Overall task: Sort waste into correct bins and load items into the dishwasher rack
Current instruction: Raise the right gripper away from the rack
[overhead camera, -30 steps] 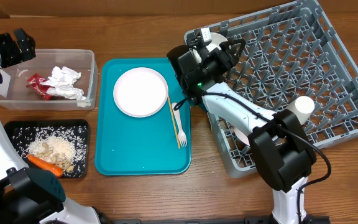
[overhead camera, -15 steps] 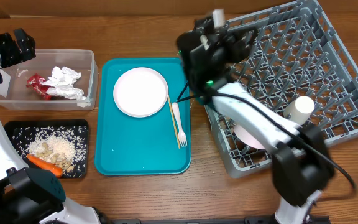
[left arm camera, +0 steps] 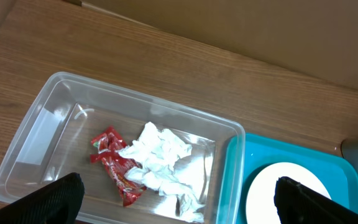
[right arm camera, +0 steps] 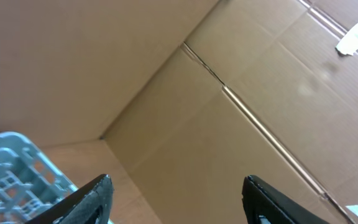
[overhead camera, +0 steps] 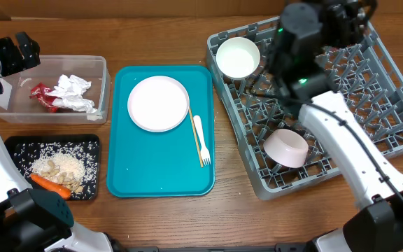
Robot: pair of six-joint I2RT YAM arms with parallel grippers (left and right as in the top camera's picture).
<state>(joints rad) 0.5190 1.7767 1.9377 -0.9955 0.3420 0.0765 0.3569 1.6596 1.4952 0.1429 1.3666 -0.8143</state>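
My left gripper (left arm camera: 178,186) hangs open above the clear tub (left arm camera: 36,130), which holds red-and-silver wrappers (left arm camera: 114,165) and crumpled white napkins (left arm camera: 160,155). In the overhead view it sits at the far left (overhead camera: 9,52). The black tray (overhead camera: 19,141) holds rice, beige crumbs (overhead camera: 61,166) and a carrot (overhead camera: 51,184). A white plate (overhead camera: 158,103), a white fork (overhead camera: 201,140) and a wooden stick (overhead camera: 196,136) lie on the teal tray (overhead camera: 152,171). The grey rack (overhead camera: 373,77) holds a white bowl (overhead camera: 238,57) and a pink bowl (overhead camera: 287,148). My right gripper (right arm camera: 178,180) is open and empty, facing a cardboard wall.
The right arm (overhead camera: 313,42) reaches over the rack's far side and hides part of it. A cardboard wall (right arm camera: 260,81) stands behind the table. Bare wood (overhead camera: 187,217) shows along the front edge.
The right arm has swung right and up from the rack's far-left corner, leaving the white bowl there, and its jaws have widened. The left arm has not moved.
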